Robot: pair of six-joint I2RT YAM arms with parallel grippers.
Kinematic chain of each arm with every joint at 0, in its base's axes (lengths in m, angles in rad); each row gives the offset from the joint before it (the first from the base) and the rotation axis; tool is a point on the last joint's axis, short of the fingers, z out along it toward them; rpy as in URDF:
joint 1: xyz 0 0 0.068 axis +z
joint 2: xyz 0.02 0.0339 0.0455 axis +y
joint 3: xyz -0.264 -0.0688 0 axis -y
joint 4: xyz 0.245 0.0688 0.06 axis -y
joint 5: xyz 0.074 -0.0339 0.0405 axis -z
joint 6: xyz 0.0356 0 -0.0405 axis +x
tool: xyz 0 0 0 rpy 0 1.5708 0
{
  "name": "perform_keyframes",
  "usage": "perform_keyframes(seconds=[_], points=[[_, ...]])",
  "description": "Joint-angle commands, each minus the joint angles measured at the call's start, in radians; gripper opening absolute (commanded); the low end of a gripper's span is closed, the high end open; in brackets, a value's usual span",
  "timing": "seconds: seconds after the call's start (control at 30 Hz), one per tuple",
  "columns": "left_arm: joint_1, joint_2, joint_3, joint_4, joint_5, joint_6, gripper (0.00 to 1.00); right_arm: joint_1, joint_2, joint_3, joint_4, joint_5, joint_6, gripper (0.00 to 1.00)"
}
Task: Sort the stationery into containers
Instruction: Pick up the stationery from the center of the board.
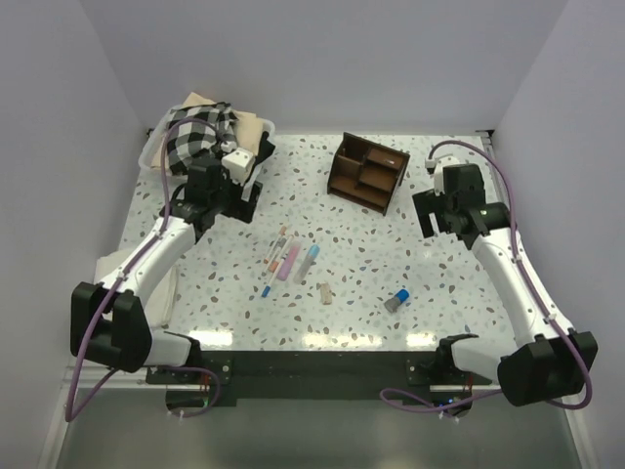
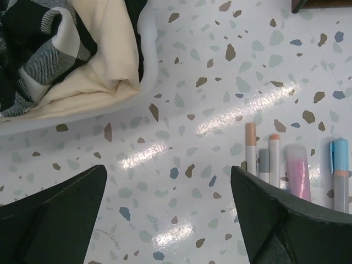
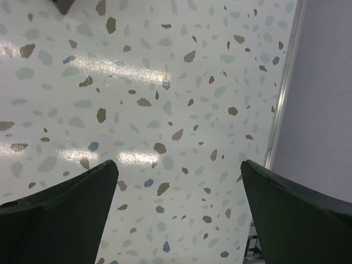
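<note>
I've got the left gripper [image 2: 169,169] spread wide, nothing between the fingers, hanging over bare table [image 1: 439,283]. In its wrist view the white tub [image 1: 148,156] with the checked cloth [image 1: 195,132] sits to the far left. The pen cluster [image 1: 286,259] lies just off its right finger, on the near side. In the cluster are an orange-capped pen [image 2: 251,144], a pink marker [image 2: 298,171] and a light blue pen [image 2: 341,165], side by side and roughly parallel, top ends toward the far edge. There are one or two more thin ones among them, but I can't count them surely from either view. The beige stub [image 1: 324,293] lies just right of the cluster's near end, apart from it and well clear of both grippers. The blue-grey cylinder [image 1: 395,300] lies further right, between the two arms and nearer the right one. The right gripper [image 3: 179,162] is spread wide too and empty, over bare table near the right edge. The organizer [image 1: 359,196] sits at the far middle of the table, turned at an angle. It is just left of the right gripper and apart from it, with only a corner showing at the top left of the right wrist view. All the stationery lies on the table, none touched by either gripper.
</note>
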State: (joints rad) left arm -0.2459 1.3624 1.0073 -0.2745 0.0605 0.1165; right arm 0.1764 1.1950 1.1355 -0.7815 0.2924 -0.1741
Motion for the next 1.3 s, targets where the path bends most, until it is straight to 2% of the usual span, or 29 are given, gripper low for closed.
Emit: perform_keyframes(seconds=[0.0,0.03,0.07,0.1,0.13,0.17,0.23,0.33,0.37,0.57,0.73,0.83,0.87,0.97,1.27], points=[[-0.004,0.009,0.111,-0.040,-0.057,0.044,1.00,0.002,-0.038,0.041,0.067,-0.061,-0.002,0.99],[-0.007,0.010,0.122,-0.058,-0.045,0.057,1.00,0.002,-0.040,0.044,0.061,-0.076,-0.028,0.99],[-0.009,0.024,0.169,-0.163,-0.004,0.108,1.00,0.002,-0.051,0.044,0.054,-0.108,-0.048,0.99],[-0.009,0.047,0.200,-0.254,0.230,0.183,1.00,0.002,-0.060,0.035,0.045,-0.199,-0.080,0.99],[-0.019,0.070,0.221,-0.332,0.278,0.242,1.00,0.002,-0.066,0.029,0.048,-0.240,-0.112,0.99],[-0.054,0.087,0.226,-0.395,0.272,0.241,1.00,0.002,-0.071,0.026,0.044,-0.281,-0.114,0.99],[-0.096,0.060,0.183,-0.350,0.260,0.215,1.00,0.002,-0.072,0.033,0.025,-0.384,-0.104,0.99],[-0.194,0.056,0.154,-0.305,0.156,0.235,0.98,0.000,-0.066,0.035,0.030,-0.411,-0.065,0.99],[-0.232,0.079,0.172,-0.308,0.144,0.241,0.96,0.000,-0.064,0.033,0.030,-0.404,-0.062,0.99],[-0.291,0.223,0.307,-0.383,0.119,0.197,0.80,0.001,-0.091,0.020,0.047,-0.400,-0.058,0.99],[-0.375,0.312,0.350,-0.391,0.088,0.160,0.69,-0.002,-0.089,0.021,0.051,-0.421,-0.035,0.99],[-0.418,0.363,0.379,-0.411,0.119,0.137,0.62,-0.002,-0.086,0.017,0.056,-0.430,-0.030,0.99],[-0.424,0.383,0.382,-0.417,0.128,0.126,0.57,0.000,-0.081,0.017,0.054,-0.430,-0.030,0.99],[-0.431,0.424,0.384,-0.411,0.166,0.069,0.52,0.000,-0.077,0.021,0.056,-0.440,-0.027,0.99],[-0.431,0.532,0.432,-0.393,0.199,-0.015,0.49,-0.002,-0.078,0.030,0.048,-0.484,-0.008,0.99]])
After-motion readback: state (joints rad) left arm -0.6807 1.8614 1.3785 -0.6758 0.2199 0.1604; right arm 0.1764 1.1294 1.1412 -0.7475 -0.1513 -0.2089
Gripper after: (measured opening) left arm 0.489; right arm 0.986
